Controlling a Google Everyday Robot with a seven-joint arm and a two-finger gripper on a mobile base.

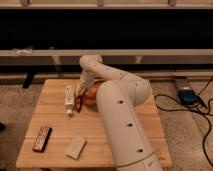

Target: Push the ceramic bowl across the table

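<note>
The orange-red ceramic bowl sits on the far middle part of the light wooden table, and my white arm hides its right side. My gripper reaches down from the arm's wrist at the bowl's left rim, between the bowl and a white bottle. The arm's thick link runs from the lower right up over the table to the wrist.
A white bottle lies just left of the bowl. A dark red-brown flat packet lies near the front left corner, and a pale flat packet near the front edge. Cables and a blue box lie on the floor to the right.
</note>
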